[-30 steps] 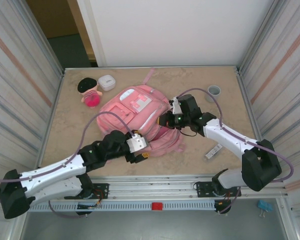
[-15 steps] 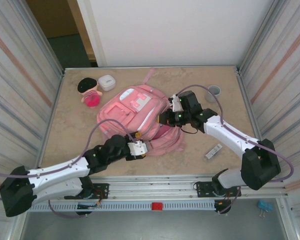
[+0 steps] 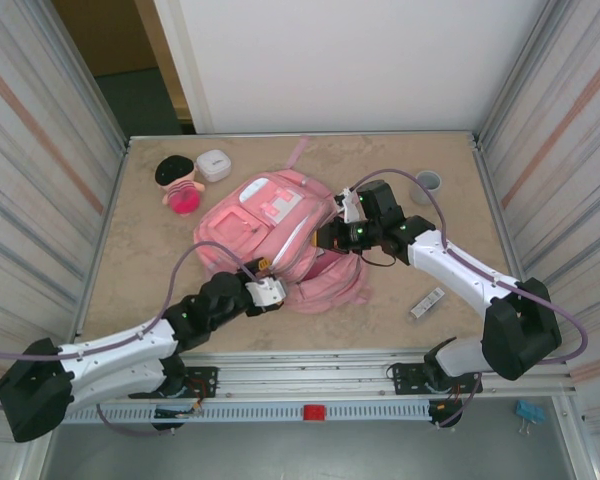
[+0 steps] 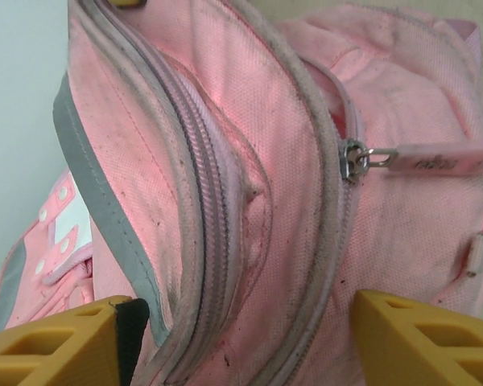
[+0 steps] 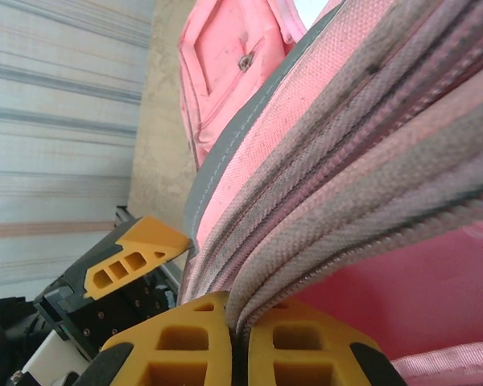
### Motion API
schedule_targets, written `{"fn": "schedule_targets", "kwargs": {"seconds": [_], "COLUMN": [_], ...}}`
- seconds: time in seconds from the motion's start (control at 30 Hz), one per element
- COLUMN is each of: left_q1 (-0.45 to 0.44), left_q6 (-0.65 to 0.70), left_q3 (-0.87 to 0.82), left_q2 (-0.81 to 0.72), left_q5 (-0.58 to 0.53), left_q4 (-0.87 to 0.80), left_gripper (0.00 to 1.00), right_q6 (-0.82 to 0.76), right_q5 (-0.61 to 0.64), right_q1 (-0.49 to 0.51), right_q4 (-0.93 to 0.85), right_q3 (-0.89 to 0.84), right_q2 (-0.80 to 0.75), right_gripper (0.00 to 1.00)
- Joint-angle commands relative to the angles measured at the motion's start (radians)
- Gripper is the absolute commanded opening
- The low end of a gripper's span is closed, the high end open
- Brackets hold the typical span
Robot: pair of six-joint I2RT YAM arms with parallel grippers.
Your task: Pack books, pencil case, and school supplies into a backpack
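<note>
Nearest the near edge of the table [image 3: 130,250], the left gripper [image 3: 276,291] is seen at the near rim of the large pink fabric backpack [image 3: 265,225]. Its yellow fingers [image 4: 60,342] are spread wide and straddle a zip seam and a grey-trimmed fold. Whether they press on the fabric cannot be told.

Toward the near right corner, well apart from the backpack, the small slim white stick-shaped item [image 3: 427,302] lies flat.

The backpack lies around the table's middle. Its right rim is pinched by the right gripper [image 3: 330,238], with the fingers pressed together on the zip edge.

Near the far edge are placed a small grey cup [image 3: 429,181] at the right, and a black-haired pink doll [image 3: 180,186] and a rounded white box [image 3: 213,165] at the left.

Step judged: the main compartment mouth is being opened.
- The left fingers should be closed on the stiff zip rim, not on the loose panel.
- That rim should then be drawn away from the right pinch, which should be held firm.
- The metal slider [image 4: 354,159] should be avoided.

Writing:
- The pink zip pull tag [image 4: 443,157] bears embossed marks too blurred to read.
- The dark markings on the stick are too small to read.
- The white patches [image 3: 270,205] on the backpack show no legible text.
</note>
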Motion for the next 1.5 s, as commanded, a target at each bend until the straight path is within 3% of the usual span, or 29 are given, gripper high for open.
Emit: {"fn": "schedule_targets", "kwargs": {"seconds": [0.0,0.07,0.2,0.3,0.43,0.53,0.63,0.77,0.87,1.13,1.3,1.47], "left_q1": [0.007,0.011,0.021,0.032,0.037,0.037,0.041,0.063,0.091,0.18,0.252,0.262], "left_q6": [-0.007,0.004,0.028,0.035,0.04,0.01,-0.067,-0.158,-0.212,-0.334,-0.425,-0.431], "left_q3": [-0.016,-0.013,-0.014,-0.001,0.016,0.027,0.029,0.05,0.073,0.148,0.208,0.25], "left_q2": [-0.034,-0.023,0.025,0.078,0.151,0.148,0.139,0.167,0.22,0.325,0.361,0.391], "left_q5": [0.018,-0.003,-0.017,-0.002,0.007,0.088,0.159,0.282,0.353,0.555,0.671,0.694], "left_q4": [0.09,0.091,0.127,0.149,0.174,0.124,0.106,0.068,0.044,-0.008,-0.06,-0.106], "left_gripper": [0.67,0.67,0.77,0.77,0.55,0.41,0.13,0.01,0.0,0.0,0.0,0.0], "right_q6": [0.011,0.017,0.021,0.019,-0.003,-0.046,-0.085,-0.103,-0.123,-0.071,-0.03,-0.032], "right_q5": [-0.121,-0.134,-0.149,-0.164,-0.166,-0.108,-0.006,0.154,0.363,0.792,0.892,0.947], "right_q1": [0.007,0.009,0.009,0.009,0.002,-0.009,-0.012,0.004,0.061,0.368,0.518,0.597], "right_q4": [0.005,0.012,0.016,0.017,-0.002,-0.062,-0.119,-0.164,-0.241,-0.287,-0.201,-0.184], "right_q3": [0.047,0.047,0.047,0.05,0.054,0.057,0.051,0.013,-0.004,-0.115,-0.179,-0.13], "right_q2": [-0.008,-0.006,0.001,0.01,0.013,0.007,-0.016,-0.097,-0.176,-0.302,-0.28,-0.161], "right_gripper": [0.01,0.02,0.02,0.03,0.04,0.08,0.2,0.37,0.46,0.47,0.46,0.46]}}
